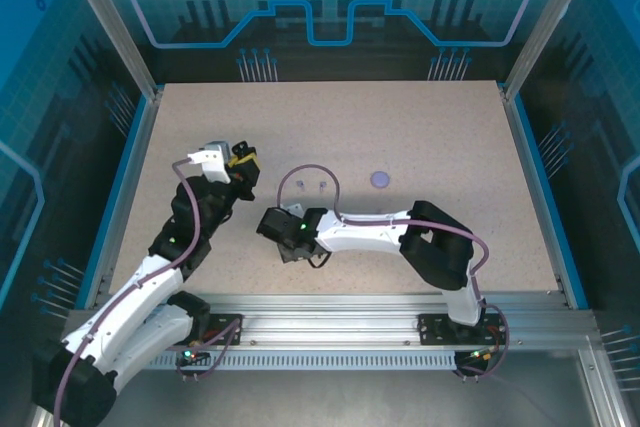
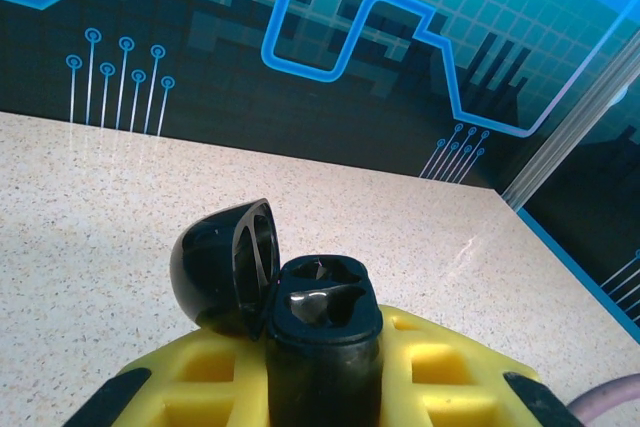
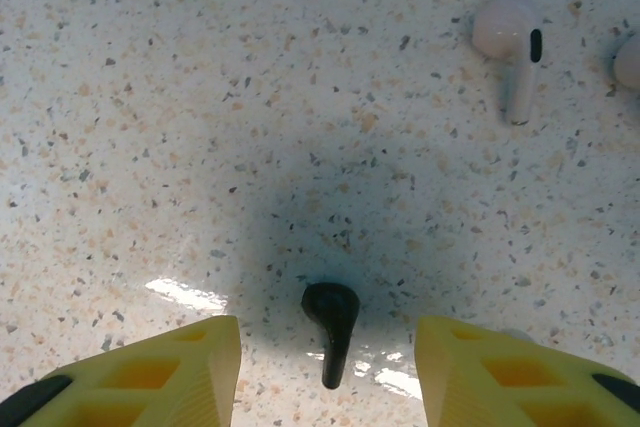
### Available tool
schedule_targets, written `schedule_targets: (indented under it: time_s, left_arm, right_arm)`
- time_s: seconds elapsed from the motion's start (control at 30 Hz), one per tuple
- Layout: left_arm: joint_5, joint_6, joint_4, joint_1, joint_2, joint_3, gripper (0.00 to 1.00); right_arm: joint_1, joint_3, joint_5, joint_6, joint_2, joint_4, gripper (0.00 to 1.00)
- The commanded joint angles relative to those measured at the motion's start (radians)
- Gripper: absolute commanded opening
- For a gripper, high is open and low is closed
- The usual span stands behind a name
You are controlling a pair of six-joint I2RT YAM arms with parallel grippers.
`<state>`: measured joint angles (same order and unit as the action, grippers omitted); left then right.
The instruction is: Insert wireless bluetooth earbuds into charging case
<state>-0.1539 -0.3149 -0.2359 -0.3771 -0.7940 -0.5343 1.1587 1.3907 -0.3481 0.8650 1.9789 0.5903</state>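
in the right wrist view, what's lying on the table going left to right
black earbud → pale pink earbud → second pale earbud, cut off by the right edge

My left gripper (image 2: 320,377) grips the case (image 2: 322,312) upright between its fingers, with the lid (image 2: 225,267) hinged back to its left. My right gripper (image 3: 325,337) stands over the table (image 3: 150,97), a finger on either side of an earbud (image 3: 332,312), touching neither. A second earbud (image 3: 510,42) lies ahead to the right, with a third earbud (image 3: 630,62) just beside it.
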Motion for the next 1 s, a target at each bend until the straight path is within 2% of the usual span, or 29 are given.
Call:
schedule_targets:
  time_s: [0.0, 0.27, 0.97]
  left_arm:
    - [-0.009, 0.014, 0.0, -0.003, 0.019, -0.035, 0.0]
    - [-0.009, 0.019, -0.002, -0.004, 0.021, -0.033, 0.0]
    - [-0.003, 0.02, -0.01, -0.004, 0.023, -0.024, 0.0]
  right_arm:
    - [-0.014, 0.013, 0.011, 0.023, 0.031, -0.001, 0.48]
    - [-0.015, 0.042, 0.018, 0.03, 0.072, 0.006, 0.42]
    - [-0.008, 0.079, -0.008, 0.074, 0.112, 0.059, 0.35]
